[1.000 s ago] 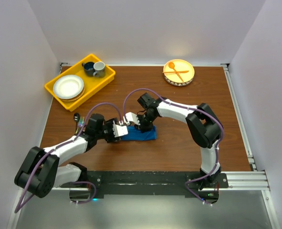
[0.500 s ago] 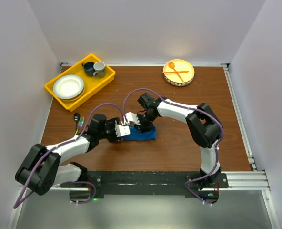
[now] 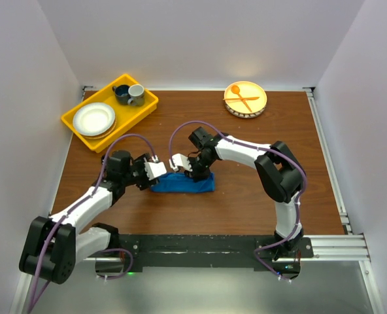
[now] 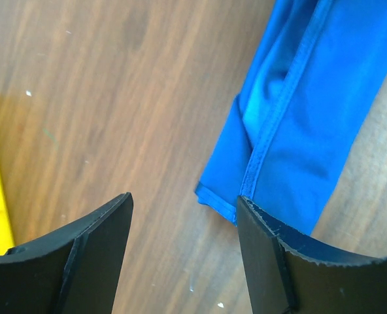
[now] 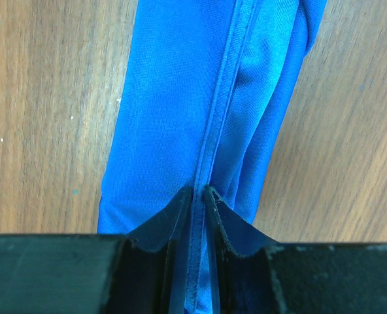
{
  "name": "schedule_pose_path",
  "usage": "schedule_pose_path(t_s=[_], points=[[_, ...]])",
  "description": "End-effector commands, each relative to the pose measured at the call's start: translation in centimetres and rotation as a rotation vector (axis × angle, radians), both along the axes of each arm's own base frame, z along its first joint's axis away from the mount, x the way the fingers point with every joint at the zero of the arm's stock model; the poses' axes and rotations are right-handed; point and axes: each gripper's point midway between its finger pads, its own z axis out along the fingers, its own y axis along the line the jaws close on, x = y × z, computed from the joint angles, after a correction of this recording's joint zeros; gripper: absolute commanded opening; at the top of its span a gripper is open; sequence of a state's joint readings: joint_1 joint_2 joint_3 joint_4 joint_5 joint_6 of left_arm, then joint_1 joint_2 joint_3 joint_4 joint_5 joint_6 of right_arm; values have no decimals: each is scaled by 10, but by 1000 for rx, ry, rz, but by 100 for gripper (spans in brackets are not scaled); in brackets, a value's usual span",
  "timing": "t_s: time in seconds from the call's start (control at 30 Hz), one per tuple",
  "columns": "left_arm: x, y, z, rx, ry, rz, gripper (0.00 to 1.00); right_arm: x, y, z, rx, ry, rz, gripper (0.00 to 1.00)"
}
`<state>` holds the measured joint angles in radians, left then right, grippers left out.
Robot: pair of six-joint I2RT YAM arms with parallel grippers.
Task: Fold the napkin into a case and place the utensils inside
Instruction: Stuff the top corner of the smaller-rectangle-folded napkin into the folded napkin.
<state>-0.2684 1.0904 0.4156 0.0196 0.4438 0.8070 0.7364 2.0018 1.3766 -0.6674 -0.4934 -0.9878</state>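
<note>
Napkin [image 3: 184,184] lies on the brown wooden table [image 3: 180,118] as a long, narrow blue strip. It runs left to right, a little nearer the arms than the middle of the table. A stitched hem runs along its length.

The right gripper [image 5: 199,191] comes down on the strip about halfway along. Its 2 fingers are almost together and pinch that hem between their tips. In its own wrist view the hem runs straight into the narrow gap between them, with cloth on both sides.

The left gripper [image 4: 184,206] is at the strip's left end with its 2 fingers spread wide and nothing between them but bare wood. In its wrist view the corner of the cloth sits just ahead of the gap. One finger overlaps the end of the strip, but I cannot tell whether it touches the cloth.

Well apart from the napkin, a yellow tray [image 3: 131,123] sits at the far left corner. It holds a white plate [image 3: 93,119], a dark blue mug [image 3: 121,93] and a grey cup [image 3: 136,94], the 2 standing side by side. At the far edge, right of the middle, a yellow plate [image 3: 261,93] carries an orange spoon [image 3: 236,91] and an orange fork [image 3: 249,99] laid across each other.
</note>
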Motion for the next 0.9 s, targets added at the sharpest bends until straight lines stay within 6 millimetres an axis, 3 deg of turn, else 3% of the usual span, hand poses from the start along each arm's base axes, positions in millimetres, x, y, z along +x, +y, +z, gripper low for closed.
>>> schedule_pose_path(t_s=[0.0, 0.33, 0.53, 0.6, 0.87], points=[[3, -4, 4, -7, 3, -31, 70, -39, -52, -53, -243, 158, -13, 20], [2, -7, -1, 4, 7, -66, 69, -40, -52, -54, -244, 157, -14, 21], [2, -8, 20, -31, 3, -46, 69, -39, -52, -54, -244, 157, -15, 21], [-7, -9, 26, -35, 12, -62, 69, -39, -53, -54, -246, 159, -14, 21], [-12, -1, 11, 11, 48, -53, 68, -39, -52, -53, -244, 157, -13, 21]])
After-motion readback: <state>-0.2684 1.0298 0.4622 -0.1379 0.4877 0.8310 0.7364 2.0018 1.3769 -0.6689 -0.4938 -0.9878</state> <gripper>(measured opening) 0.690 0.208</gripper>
